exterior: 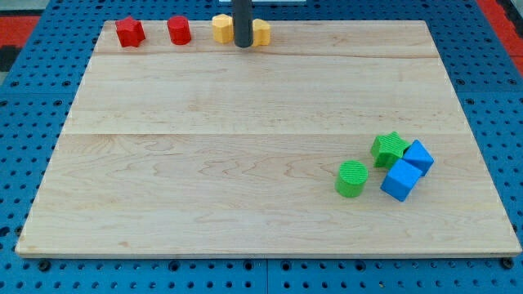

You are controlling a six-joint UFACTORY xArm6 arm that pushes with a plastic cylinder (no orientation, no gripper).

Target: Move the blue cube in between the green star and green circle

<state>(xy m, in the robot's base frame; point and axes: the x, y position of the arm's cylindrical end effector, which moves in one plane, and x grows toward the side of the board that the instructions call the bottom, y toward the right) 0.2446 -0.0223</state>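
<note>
Pale wooden tabletop (245,163) rests on blue pegboard (498,82). Along the top edge, left to right: red star block (129,32), red cylinder block (179,30), yellow block (221,27), my tip (243,44), second yellow block (261,33). Lower right: green circle block (352,179), green star block (390,149), blue cube (400,180) touching another blue block (418,156). No pincer is fitted; nothing is held.

The tip (243,44) stood at the view's top edge of the wooden board (204,163), between two yellow blocks (221,27) (261,32), right of a red star (129,32) and red cylinder (179,30). Well apart, at lower right, the green star (390,148) touched a blue cube and a blue triangle, the green circle (352,179) just left.
</note>
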